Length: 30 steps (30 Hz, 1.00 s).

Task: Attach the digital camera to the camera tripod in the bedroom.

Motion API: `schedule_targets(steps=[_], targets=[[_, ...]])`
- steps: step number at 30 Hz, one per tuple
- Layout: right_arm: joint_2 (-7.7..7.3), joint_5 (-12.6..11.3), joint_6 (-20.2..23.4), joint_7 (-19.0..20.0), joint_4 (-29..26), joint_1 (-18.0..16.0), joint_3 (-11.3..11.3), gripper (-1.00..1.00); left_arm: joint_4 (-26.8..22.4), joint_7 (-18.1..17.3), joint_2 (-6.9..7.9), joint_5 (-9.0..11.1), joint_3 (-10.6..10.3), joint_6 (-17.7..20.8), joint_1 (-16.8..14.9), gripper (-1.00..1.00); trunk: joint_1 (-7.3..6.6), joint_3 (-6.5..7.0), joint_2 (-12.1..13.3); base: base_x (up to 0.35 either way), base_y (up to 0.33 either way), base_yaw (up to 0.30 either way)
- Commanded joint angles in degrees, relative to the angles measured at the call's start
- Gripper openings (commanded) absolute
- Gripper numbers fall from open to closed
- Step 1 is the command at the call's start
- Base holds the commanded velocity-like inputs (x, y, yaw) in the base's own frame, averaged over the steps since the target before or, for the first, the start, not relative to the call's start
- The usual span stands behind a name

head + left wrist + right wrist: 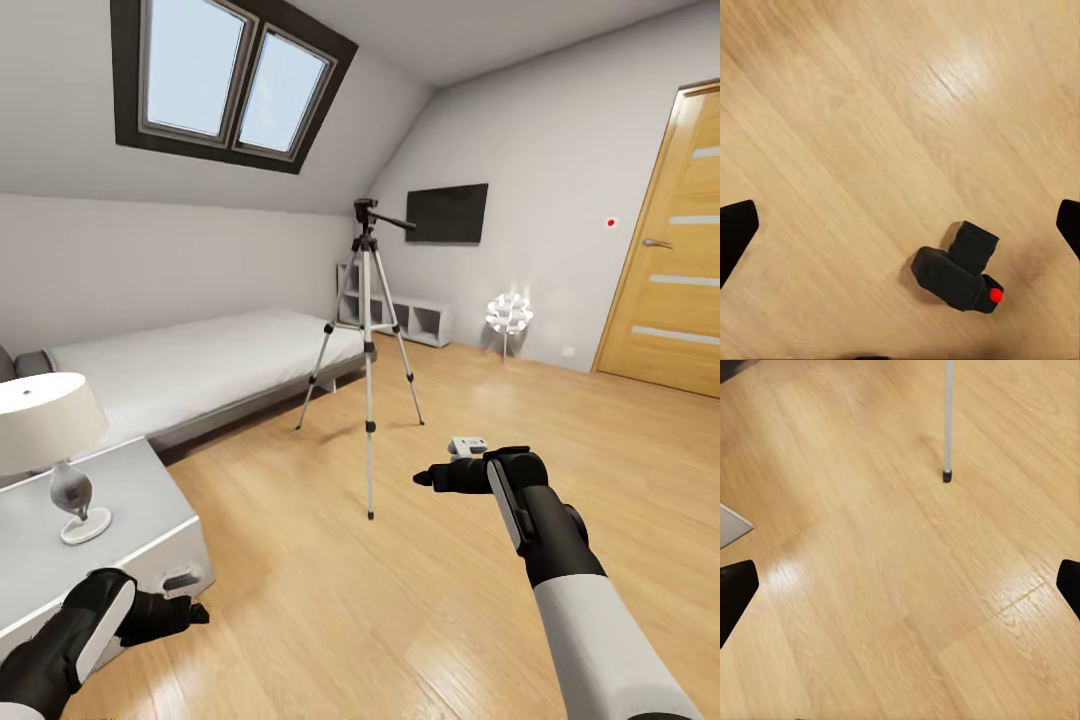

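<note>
Tripod (367, 340) stands in the middle of the bedroom's light wood floor (330, 570): three thin silver legs with black joints and feet, and a black head with a long pan handle sticking out sideways. From my right wrist view I get one silver leg (947, 416) ending in a small black foot on the glossy planks. The digital camera (958, 270) lies on the floor under my left gripper (900, 225), a chunky black body with a stubby lens and a bright red dot, nothing touching it. Left fingers are spread wide, one dark tip (736, 232) at each edge of that view. Right gripper (440, 478) hovers over bare floor near the tripod, fingers apart too, holding nothing. A low white shelf unit (410, 318) against the far wall has open cubbies; I can't tell what's in them. White boxy nightstand (110, 540) carries a lamp (50, 440) with a drum shade.
</note>
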Motion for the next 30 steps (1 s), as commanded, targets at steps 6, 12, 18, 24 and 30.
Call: schedule_targets(steps=[6, 12, 18, 24, 30], targets=[[0.05, 0.96, 0.19, 0.46, -0.05, -0.06, -0.09, 1.00, 0.20, -0.37, -1.54, -3.63, 0.20, 0.13, -0.03, 1.00, 1.31, -1.14, -2.45, 0.000, 0.000, 0.000], [0.10, 0.71, 0.19, 0.48, -0.05, -0.04, -0.05, 1.00, 0.34, 0.17, -2.02, -4.05, 0.38, 0.16, -0.03, 1.00, 2.63, -2.22, -4.86, 0.000, 0.000, 0.000], [0.11, 0.54, 0.20, 0.47, 0.00, -0.06, -0.05, 1.00, 0.27, 1.68, -2.27, -3.99, 0.52, 0.16, -0.03, 1.00, 3.95, -3.30, -7.26, 0.000, 0.000, 0.000], [0.13, 0.66, 0.19, 0.44, 0.03, -0.06, -0.05, 1.00, 0.35, 3.59, -2.79, -3.94, 0.60, 0.19, -0.03, 1.00, 4.29, -4.59, -7.72, 0.000, 0.000, 0.000], [0.05, 1.12, 0.19, 0.44, 0.03, -0.06, -0.13, 1.00, 0.73, 4.77, -3.84, -3.92, 0.72, -0.20, -0.03, 1.00, 4.45, -5.91, -7.80, 0.000, 0.000, 0.000]])
